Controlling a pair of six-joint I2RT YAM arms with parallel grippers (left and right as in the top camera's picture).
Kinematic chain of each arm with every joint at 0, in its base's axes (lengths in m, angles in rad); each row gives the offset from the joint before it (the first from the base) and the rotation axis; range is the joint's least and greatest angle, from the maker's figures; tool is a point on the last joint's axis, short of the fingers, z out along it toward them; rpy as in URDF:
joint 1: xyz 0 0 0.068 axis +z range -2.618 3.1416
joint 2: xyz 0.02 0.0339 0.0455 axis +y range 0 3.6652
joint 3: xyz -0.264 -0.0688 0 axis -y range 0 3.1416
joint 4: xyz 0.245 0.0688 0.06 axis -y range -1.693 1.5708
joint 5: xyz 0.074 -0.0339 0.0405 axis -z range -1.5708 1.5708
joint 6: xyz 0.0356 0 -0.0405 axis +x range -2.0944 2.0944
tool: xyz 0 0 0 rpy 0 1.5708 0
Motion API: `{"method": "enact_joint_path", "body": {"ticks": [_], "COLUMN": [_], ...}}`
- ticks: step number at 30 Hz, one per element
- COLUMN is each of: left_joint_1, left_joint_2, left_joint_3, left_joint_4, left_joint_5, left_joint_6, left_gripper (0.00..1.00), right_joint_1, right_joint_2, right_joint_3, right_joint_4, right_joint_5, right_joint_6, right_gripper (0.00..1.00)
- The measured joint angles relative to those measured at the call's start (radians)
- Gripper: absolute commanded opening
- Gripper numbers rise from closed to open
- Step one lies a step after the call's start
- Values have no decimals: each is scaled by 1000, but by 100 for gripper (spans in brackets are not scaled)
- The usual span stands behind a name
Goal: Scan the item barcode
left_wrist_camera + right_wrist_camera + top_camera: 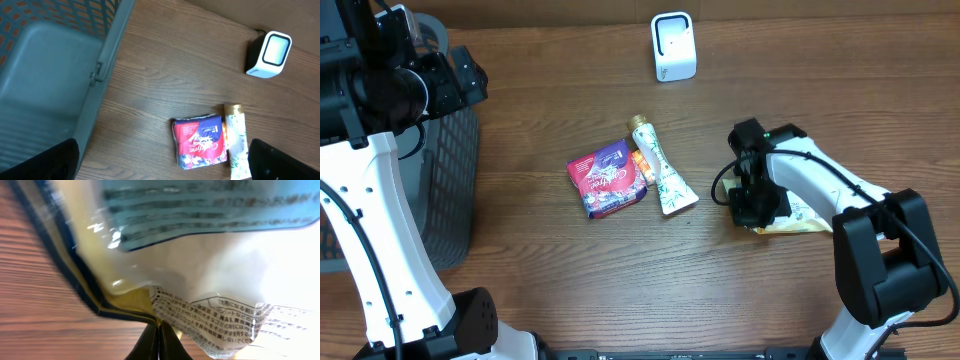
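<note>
While three items lie on the table (540, 260), the overhead view shows only one in a grip: the right gripper (757, 205) sits low over the left end of a yellow-and-white packet (798, 222) at the right side. The packet lies flat, its long axis running roughly left to right, away from the gripper and toward that arm's base. The scanner (673, 47) stands at the far edge, well apart from the packet, up and to the left of it, its pale face turned toward the table's middle. A red pouch (608, 178) and a tube (660, 178) lie touching between the two arms. The left gripper (460, 80) hangs at the far left above the basket (455, 170), so the right arm is plainly the nearer one.

From the left wrist, that gripper's dark fingertips stand at the frame's bottom corners, spread wide with nothing between them; basket, scanner, pouch and tube lie below.

From the right wrist, the two fingers meet, pinched together on the packet's thin sealed edge. Printed text fills the film, but no barcode shows here. The carry to the scanner likely turns on lifting up-left and finding which face bears the code.
</note>
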Motion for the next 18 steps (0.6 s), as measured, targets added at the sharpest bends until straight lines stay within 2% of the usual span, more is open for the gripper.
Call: {"method": "enact_joint_path", "body": {"ticks": [11,18], "left_joint_1": [0,0], "left_joint_2": [0,0], "left_joint_3": [0,0], "left_joint_4": [0,0], "left_joint_5": [0,0], "left_joint_6": [0,0], "left_gripper": [100,100], "right_joint_1": [0,0], "right_joint_2": [0,0], "right_joint_3": [349,375], "right_joint_4": [-178,-156], "right_joint_5": [-89,-98], "right_joint_6": [41,60], "right_gripper": [4,4]}}
